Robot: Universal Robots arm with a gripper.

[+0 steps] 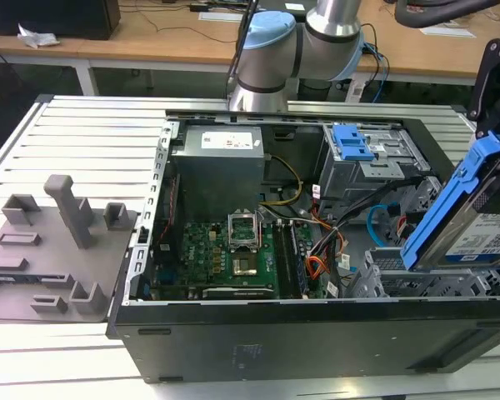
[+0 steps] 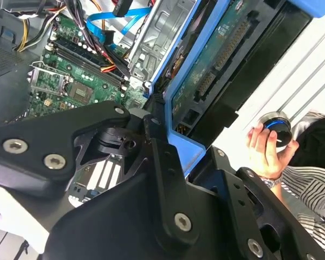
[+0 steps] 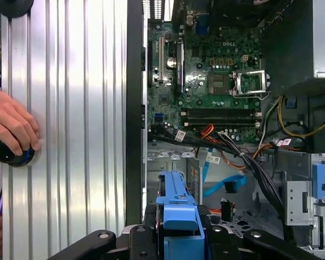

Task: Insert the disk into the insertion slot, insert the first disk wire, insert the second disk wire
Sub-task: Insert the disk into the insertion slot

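Pincer [image 3: 177, 223] clamps disk [image 1: 483, 229] — tilted, long axis rising toward the exterior view's right — above insertion slot [image 1: 387, 279].

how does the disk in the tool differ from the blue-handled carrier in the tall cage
The disk hangs tilted in the tool, outside any cage; the blue-handled carrier sits seated in its tall cage. The disk looks larger and shows a white label; the blue-handled carrier presents its ribbed handle. Both have bright blue plastic.

Arm [image 1: 315, 35] silver-grey, light-blue joint caps; end effector [image 3: 179, 218] black, silver screws.
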